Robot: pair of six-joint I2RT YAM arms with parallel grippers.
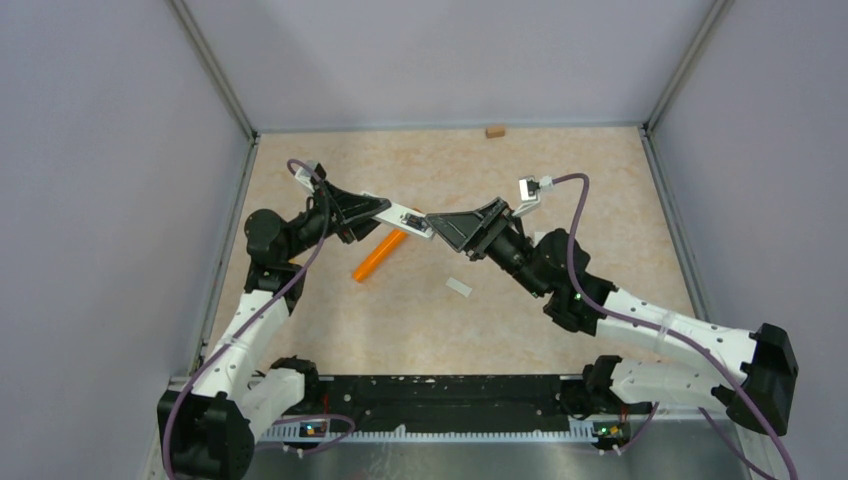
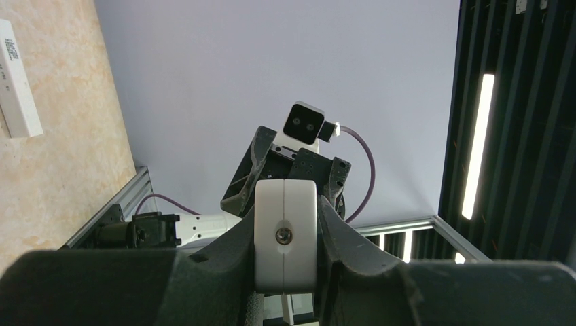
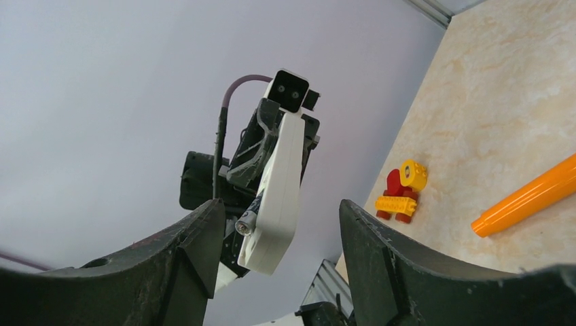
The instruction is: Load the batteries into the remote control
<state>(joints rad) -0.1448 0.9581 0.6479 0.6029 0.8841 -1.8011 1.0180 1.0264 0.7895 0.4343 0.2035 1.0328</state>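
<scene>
My left gripper (image 1: 383, 208) is shut on the white remote control (image 1: 408, 219) and holds it in the air above the table, pointing right. In the left wrist view the remote (image 2: 285, 234) is end-on between the jaws. My right gripper (image 1: 436, 226) is open, its tips right at the remote's free end. In the right wrist view the remote (image 3: 280, 183) hangs between my spread fingers (image 3: 197, 251), and one dark battery (image 3: 248, 220) with a pale end lies along its open side. No other batteries show.
An orange tube (image 1: 380, 256) lies on the table below the remote and also shows in the right wrist view (image 3: 530, 197). A small white cover piece (image 1: 460, 288) lies to its right. A red and yellow brick toy (image 3: 401, 193) is nearby, and a small brown block (image 1: 494, 131) sits at the back wall.
</scene>
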